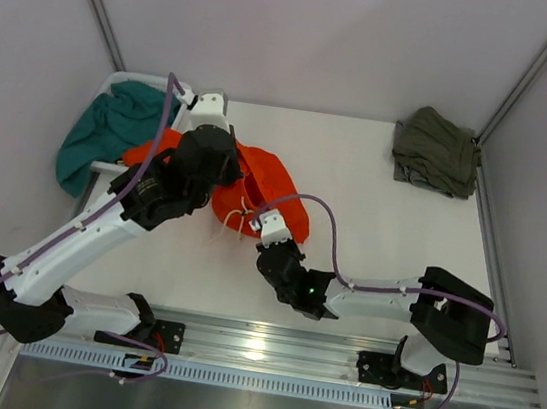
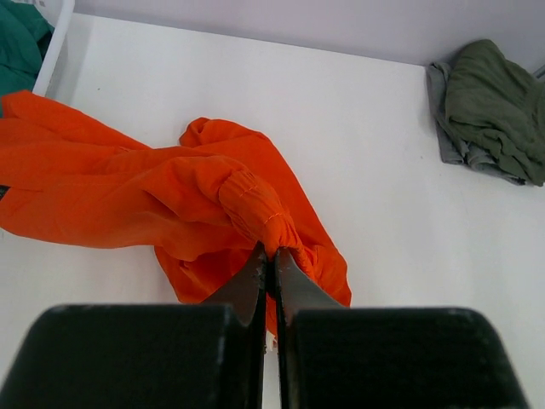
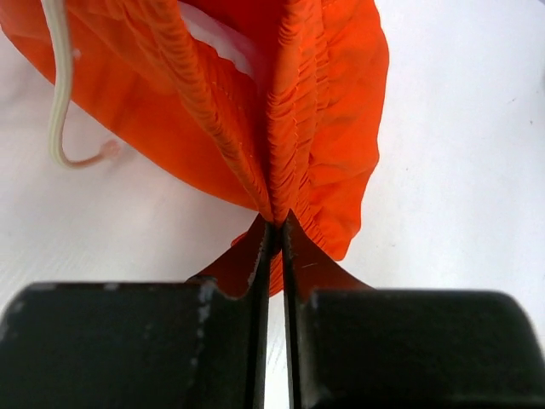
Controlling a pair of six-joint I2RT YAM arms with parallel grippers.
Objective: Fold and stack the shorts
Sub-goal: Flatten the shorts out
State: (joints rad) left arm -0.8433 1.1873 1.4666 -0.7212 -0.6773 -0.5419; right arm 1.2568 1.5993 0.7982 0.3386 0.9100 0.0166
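While left gripper (image 2: 271, 254) and right gripper (image 3: 277, 223) each clamp the bunched orange shorts (image 1: 262, 178), folding them seems barely begun, with teal garment (image 1: 101, 136) lying apart and olive garment (image 1: 438, 152) folded, stacked on a grey one.

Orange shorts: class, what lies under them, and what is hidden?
The white table shows beside the orange shorts, but both grippers hold them up over it. Anything beneath the bunched fabric is covered and cannot be seen.
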